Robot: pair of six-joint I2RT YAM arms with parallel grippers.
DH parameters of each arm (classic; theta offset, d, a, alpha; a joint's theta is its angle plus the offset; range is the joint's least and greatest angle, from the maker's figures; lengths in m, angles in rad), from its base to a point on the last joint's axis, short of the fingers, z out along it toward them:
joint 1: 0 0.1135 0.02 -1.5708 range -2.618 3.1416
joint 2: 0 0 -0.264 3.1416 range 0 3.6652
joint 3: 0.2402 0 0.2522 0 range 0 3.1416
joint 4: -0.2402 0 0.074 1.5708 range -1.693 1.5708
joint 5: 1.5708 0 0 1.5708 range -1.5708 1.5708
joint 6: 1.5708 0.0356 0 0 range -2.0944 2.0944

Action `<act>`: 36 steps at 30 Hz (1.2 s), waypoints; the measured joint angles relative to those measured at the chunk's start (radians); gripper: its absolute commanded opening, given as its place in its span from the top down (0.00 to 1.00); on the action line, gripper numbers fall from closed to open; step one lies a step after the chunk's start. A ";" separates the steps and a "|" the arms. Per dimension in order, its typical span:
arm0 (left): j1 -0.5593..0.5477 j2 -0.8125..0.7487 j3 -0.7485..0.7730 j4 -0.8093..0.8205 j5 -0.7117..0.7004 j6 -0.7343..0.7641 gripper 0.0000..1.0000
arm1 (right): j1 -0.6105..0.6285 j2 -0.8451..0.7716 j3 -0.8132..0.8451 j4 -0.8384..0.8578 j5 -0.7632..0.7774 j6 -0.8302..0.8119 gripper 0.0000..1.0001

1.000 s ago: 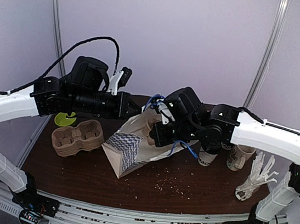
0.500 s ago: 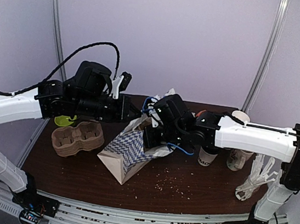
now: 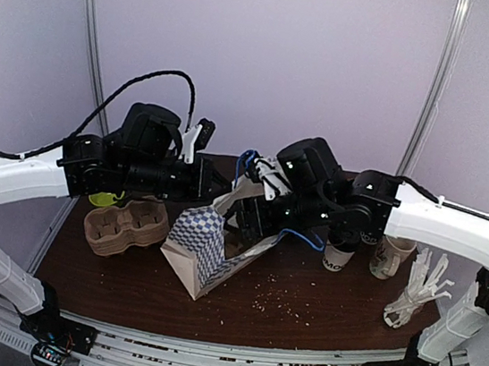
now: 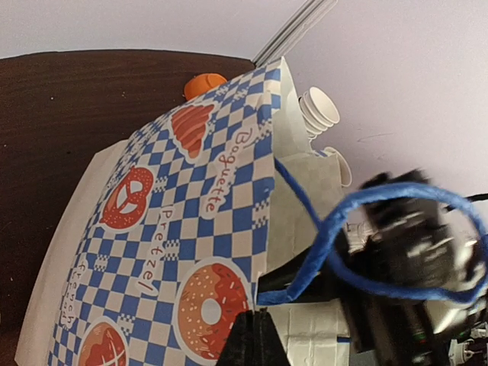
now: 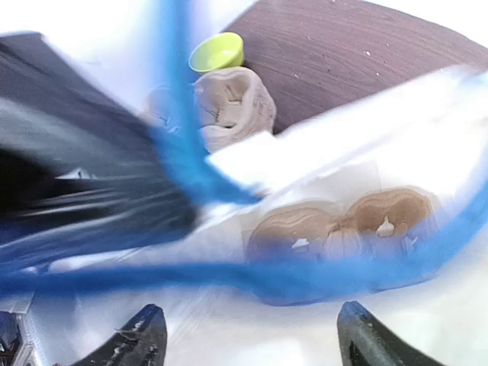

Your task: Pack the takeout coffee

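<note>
A blue-and-white checked paper bag (image 3: 204, 248) with blue cord handles lies tilted at the table's middle, mouth facing back right. My left gripper (image 4: 255, 335) is shut on the bag's rim, holding the mouth up beside the doughnut print (image 4: 206, 309). At the bag's mouth my right gripper (image 5: 252, 335) stands open, nothing between its fingers. A brown pulp carrier (image 5: 335, 225) lies inside the bag ahead of it. The takeout coffee (image 3: 335, 258), a white cup with black print, stands right of the bag under my right arm, its top hidden.
A second pulp cup carrier (image 3: 126, 224) sits left of the bag, a yellow-green cup (image 3: 103, 196) behind it. Another paper cup (image 3: 388, 258) and white plastic cutlery (image 3: 415, 291) are at the right. A stack of paper cups (image 4: 316, 114) stands behind the bag.
My right gripper has gone from shut to wide open at the bag's mouth and drawn back slightly. The left gripper keeps its hold on the rim; the bag still lies tilted.
</note>
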 measured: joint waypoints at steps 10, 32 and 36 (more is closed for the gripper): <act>0.000 -0.008 -0.008 -0.007 -0.010 0.018 1.00 | 0.001 -0.225 0.067 -0.149 -0.050 -0.037 0.10; -0.013 -0.043 -0.006 0.030 0.136 0.200 1.00 | -0.098 -0.282 -0.014 -0.284 0.354 -0.183 0.25; -0.018 -0.047 -0.006 0.030 0.167 0.230 1.00 | -0.110 -0.252 -0.032 -0.270 0.355 -0.202 0.44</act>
